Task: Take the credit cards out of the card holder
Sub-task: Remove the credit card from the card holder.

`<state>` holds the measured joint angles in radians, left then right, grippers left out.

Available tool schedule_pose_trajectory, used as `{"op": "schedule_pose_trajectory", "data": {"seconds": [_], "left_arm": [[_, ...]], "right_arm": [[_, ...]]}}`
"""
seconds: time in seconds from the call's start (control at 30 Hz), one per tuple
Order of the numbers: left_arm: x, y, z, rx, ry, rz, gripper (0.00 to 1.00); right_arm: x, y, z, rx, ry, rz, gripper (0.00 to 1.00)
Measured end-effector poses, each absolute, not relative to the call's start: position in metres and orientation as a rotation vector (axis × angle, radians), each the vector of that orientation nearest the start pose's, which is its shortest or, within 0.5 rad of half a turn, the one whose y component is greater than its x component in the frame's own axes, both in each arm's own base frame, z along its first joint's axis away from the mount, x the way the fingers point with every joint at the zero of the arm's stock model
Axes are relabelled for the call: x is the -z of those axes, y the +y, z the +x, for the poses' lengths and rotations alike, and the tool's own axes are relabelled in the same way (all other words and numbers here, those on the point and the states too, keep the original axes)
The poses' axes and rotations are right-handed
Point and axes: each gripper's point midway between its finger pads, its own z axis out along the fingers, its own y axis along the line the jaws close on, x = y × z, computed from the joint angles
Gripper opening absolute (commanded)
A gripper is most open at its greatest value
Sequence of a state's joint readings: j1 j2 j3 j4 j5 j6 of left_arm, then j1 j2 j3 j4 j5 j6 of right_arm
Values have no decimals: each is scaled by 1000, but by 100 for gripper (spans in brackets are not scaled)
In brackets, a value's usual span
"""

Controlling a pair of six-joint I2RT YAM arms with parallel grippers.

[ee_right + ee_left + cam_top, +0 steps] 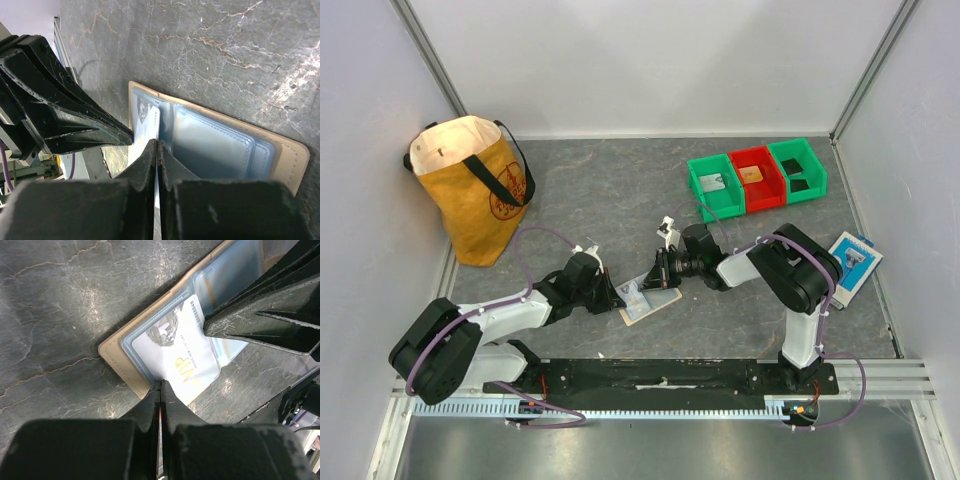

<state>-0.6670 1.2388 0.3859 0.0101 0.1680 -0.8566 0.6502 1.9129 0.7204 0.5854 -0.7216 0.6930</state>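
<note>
Top external view: open card holder flat on the grey worktop, near the middle, between the two arms.

Left of it, left gripper: jaws pressed together, gripping nothing. From the left wrist view, tip down at the holder's tan edge, just beside the card. Apparently pinning the cover.

On the holder's left page, white card with gold VIP print, in or on a clear sleeve. How far out of it: cannot tell.

Right of that, right gripper: jaws closed to a hairline at the card's edge. Card caught between them or not: cannot tell.

Farther right, pale blue pockets on the other page, contents unreadable.

Likely step: drawing this card from its sleeve. To do it well:
- Bear the left tip straight down on the cover, clear of the card, to hold the holder in place.
- Confirm a real bite on the card's edge before pulling.
- Draw flat, along the sleeve's opening, slowly.
- Avoid an upward pull. Probable result: a bent card or a dragged holder.
- At any slide of the holder, stop and pin again.
</note>
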Motion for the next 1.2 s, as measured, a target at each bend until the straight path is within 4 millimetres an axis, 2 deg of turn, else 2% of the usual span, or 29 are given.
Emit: {"op": "schedule_pose_trajectory", "data": {"seconds": [0.57, 0.73, 0.87, 1.2], "left_arm": [[-19, -217, 181, 837, 2595, -169, 3], [-19, -217, 180, 835, 2598, -170, 4], [-18, -216, 179, 830, 2603, -172, 4], [-17, -216, 179, 828, 2610, -172, 2]], "right_arm": [[-19, 336, 232, -1437, 2430, -434, 0], [-20, 335, 233, -1429, 2432, -442, 16], [-21, 336, 232, -1439, 2430, -448, 22], [-23, 340, 229, -1460, 2419, -459, 22]]}}
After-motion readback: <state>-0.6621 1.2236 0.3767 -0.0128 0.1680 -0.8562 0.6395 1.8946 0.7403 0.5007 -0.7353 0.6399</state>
